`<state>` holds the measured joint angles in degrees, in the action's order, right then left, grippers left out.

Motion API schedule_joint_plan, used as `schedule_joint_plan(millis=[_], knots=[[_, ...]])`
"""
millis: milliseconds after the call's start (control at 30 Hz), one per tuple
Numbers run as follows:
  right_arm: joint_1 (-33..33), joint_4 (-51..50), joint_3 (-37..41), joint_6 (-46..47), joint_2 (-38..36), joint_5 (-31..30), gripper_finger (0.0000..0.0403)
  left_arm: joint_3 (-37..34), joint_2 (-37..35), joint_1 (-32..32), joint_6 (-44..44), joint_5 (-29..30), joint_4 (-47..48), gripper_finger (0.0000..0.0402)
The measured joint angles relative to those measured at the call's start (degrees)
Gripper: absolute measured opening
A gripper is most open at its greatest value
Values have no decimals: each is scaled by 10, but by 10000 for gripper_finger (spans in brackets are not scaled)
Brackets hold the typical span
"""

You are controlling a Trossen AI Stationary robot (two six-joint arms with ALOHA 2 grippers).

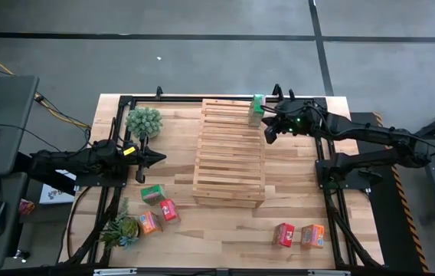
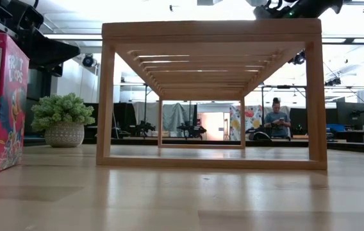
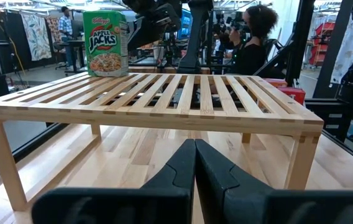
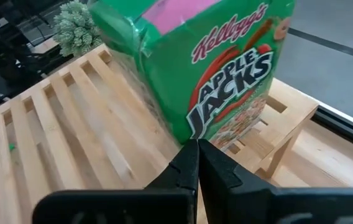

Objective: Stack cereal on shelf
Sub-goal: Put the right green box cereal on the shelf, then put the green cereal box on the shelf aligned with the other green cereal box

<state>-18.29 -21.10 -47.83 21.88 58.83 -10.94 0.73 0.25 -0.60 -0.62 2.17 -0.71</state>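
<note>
Cereal box (image 1: 256, 110) stands on shelf (image 1: 229, 153) corner.

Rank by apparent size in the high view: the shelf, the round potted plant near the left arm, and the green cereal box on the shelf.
1. The shelf, by far the largest.
2. The round potted plant.
3. The green cereal box, standing at the shelf's far right corner beside the right gripper, looks smallest.
</note>
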Motion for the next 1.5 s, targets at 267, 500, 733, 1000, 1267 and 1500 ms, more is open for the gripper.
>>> schedule_joint_plan(millis=[267, 500, 733, 1000, 1267, 1500], knots=[[3, -53, 0, -3, -26, 2, 0, 0, 0, 0, 0, 0, 0, 0], [48, -221, -1, 27, -128, -34, 0, 0, 0, 0, 0, 0, 0, 0], [164, -93, 92, 22, -219, -55, 0, 0, 0, 0, 0, 0, 0, 0], [221, 302, 304, -66, -254, -47, 0, 0, 0, 0, 0, 0, -32, 0], [222, 421, 337, -104, -256, -7, 0, 1, 14, 0, 71, 0, -142, 13], [222, 419, 337, -103, -255, -5, 0, 52, 102, 16, 120, -1, -135, 127]])
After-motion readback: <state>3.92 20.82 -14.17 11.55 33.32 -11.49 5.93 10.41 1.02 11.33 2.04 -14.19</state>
